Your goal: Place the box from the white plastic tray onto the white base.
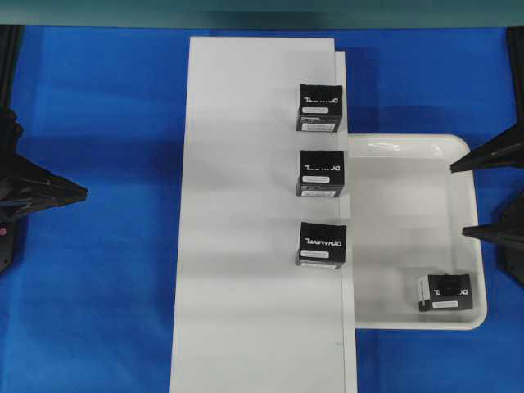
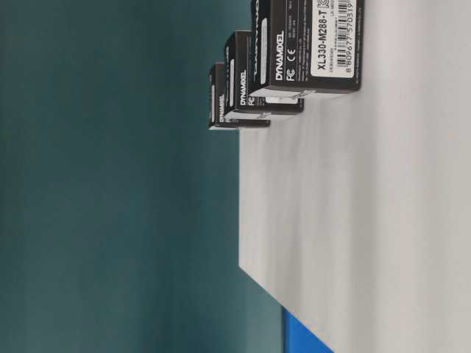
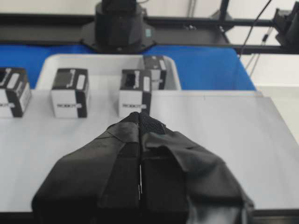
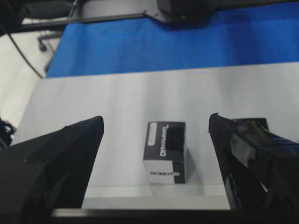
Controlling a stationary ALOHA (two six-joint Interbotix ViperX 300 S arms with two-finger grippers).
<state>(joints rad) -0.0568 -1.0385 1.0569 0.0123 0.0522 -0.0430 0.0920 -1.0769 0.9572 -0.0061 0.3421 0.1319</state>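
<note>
Three black boxes point(image 1: 319, 107) point(image 1: 320, 173) point(image 1: 322, 244) with white lettering stand in a row along the right edge of the white base point(image 1: 246, 246). The white plastic tray point(image 1: 409, 147) lies right of it. A black box with a white side panel point(image 1: 445, 292) rests in the tray's near right corner. My right gripper point(image 1: 464, 199) hovers open over the tray's right rim, holding nothing. The right wrist view shows one box point(image 4: 166, 151) on the base point(image 4: 117, 102) ahead of the right gripper point(image 4: 156, 119). My left gripper point(image 1: 78, 192) point(image 3: 140, 114) is shut and empty, left of the base.
Blue cloth point(image 1: 90, 311) covers the table around the base and tray. In the left wrist view the three boxes point(image 3: 70, 92) stand in front of the tray point(image 3: 93, 59). Black arm frames stand at both sides. The table-level view is turned sideways, with the boxes point(image 2: 305, 44) in line.
</note>
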